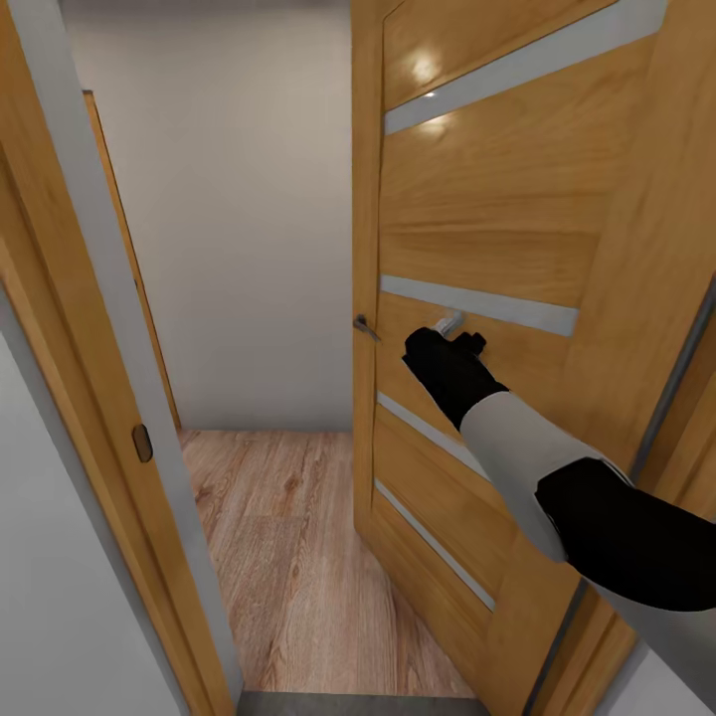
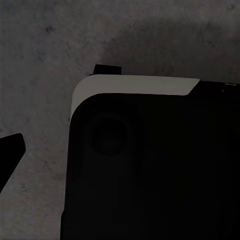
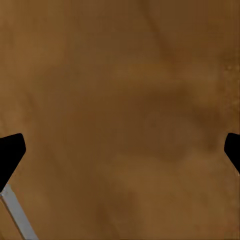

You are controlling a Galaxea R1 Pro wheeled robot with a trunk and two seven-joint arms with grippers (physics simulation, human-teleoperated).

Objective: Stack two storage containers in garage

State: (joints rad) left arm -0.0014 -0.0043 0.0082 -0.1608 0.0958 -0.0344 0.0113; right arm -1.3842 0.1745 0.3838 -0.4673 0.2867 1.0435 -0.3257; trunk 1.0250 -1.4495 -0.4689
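Note:
The storage containers are out of view. I face a wooden door (image 1: 497, 229) that stands partly open in a doorway. My right gripper (image 1: 463, 338) is stretched out against the door face beside its silver lever handle (image 1: 449, 321). In the right wrist view this gripper (image 3: 120, 150) is open, its dark fingertips (image 3: 10, 152) far apart with bare door wood (image 3: 125, 100) close between them. My left gripper (image 2: 120, 155) hangs over the dark grey concrete floor (image 2: 40, 50) next to my own black and white body (image 2: 150, 165). One of its fingertips (image 2: 11, 150) sits at the frame's edge, holding nothing.
Through the gap lies light wood plank flooring (image 1: 288, 537) ending at a plain white wall (image 1: 249, 249). The door frame (image 1: 89, 328) bounds the gap on the left. A strip of grey concrete (image 1: 358, 704) marks the threshold at my feet. The passage is narrow.

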